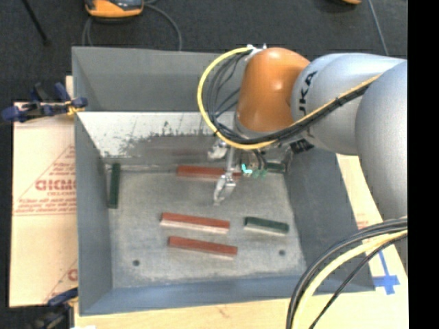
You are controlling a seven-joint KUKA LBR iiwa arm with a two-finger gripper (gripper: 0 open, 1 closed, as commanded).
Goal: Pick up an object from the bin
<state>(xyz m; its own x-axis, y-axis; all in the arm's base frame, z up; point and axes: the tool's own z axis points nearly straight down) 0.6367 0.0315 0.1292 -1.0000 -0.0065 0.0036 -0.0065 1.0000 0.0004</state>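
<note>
End effector [225, 184] hangs over one end of the red bar [197, 172] nearest the far wall — spread or closed, cannot tell

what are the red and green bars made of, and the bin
Red bars: probably painted wood or plastic, matt, with flat even colour and paler edges. Green bars: likely the same sort with a dark matt coat; wood or plastic can't be told apart. Bin: sheet metal, dull grey, its back wall scuffed and speckled dark.
</note>
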